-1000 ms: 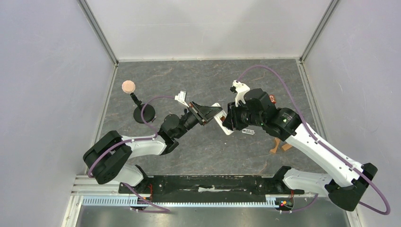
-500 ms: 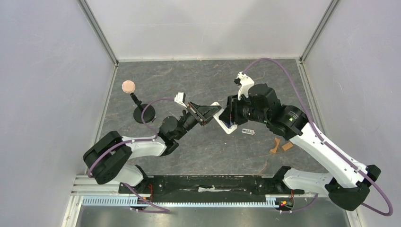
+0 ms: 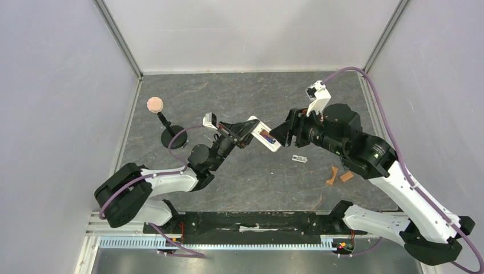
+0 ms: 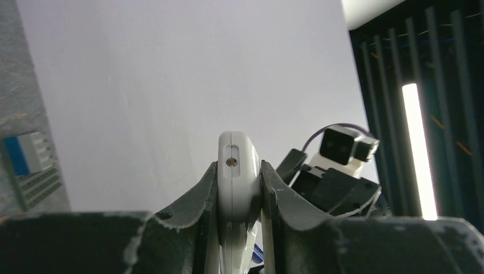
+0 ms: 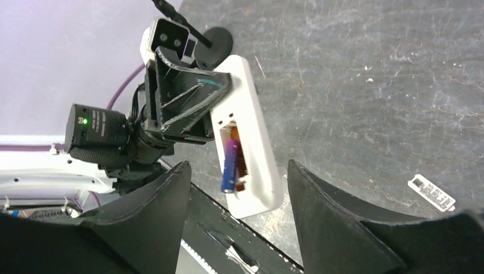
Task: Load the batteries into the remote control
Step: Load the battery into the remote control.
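Observation:
My left gripper (image 3: 242, 132) is shut on the white remote control (image 3: 263, 133) and holds it tilted above the table, its open back bay facing up; in the left wrist view the remote's end (image 4: 237, 171) is pinched between my fingers (image 4: 200, 200). A purple-blue battery (image 5: 230, 166) lies in the bay of the remote (image 5: 257, 165), its near end sticking out over the bay's edge; it also shows in the top view (image 3: 266, 137). My right gripper (image 5: 237, 194) is open and empty, drawn back just right of the remote (image 3: 281, 133).
A small white label plate (image 3: 299, 158) lies on the dark table right of the remote. Two tan wooden pieces (image 3: 338, 176) lie further right. A black stand with a pink disc (image 3: 155, 104) stands at the back left. Grey walls enclose the table.
My right gripper has let go of the battery in the remote's bay and drawn back to the right, now open. My left gripper has lifted and shifted the remote slightly.

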`<state>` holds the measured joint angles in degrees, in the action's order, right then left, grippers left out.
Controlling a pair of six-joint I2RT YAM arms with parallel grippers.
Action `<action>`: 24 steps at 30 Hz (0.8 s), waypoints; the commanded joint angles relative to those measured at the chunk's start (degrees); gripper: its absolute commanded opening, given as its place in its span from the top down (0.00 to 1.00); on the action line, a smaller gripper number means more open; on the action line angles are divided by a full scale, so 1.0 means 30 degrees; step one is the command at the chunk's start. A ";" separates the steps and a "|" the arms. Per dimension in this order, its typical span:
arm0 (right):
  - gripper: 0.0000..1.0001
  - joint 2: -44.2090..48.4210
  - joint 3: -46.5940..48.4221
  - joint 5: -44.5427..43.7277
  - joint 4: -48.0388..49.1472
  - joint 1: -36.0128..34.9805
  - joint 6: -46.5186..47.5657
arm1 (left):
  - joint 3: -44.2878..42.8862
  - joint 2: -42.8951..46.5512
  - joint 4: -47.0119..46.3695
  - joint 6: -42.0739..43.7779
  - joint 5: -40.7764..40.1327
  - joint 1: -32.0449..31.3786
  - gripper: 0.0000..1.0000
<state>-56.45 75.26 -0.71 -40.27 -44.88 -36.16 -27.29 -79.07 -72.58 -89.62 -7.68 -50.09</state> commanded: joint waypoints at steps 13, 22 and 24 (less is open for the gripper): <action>0.32 0.0985 -0.0024 0.0178 0.2778 0.0019 -0.1829 | -0.1151 0.1913 -0.0651 -0.2426 -0.3449 -0.0736 0.98; 0.41 0.1192 -0.1332 0.1371 0.3560 0.0017 -0.2272 | -0.0976 0.1521 -0.1275 -0.2700 -0.3818 -0.0932 0.98; 0.44 0.1202 -0.1494 0.1376 0.3580 0.0019 -0.2272 | -0.0967 0.1370 -0.1509 -0.2750 -0.3826 -0.0964 0.98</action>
<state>-53.82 71.88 2.26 -32.51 -44.84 -42.06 -28.51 -74.48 -72.64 -95.42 -16.88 -52.38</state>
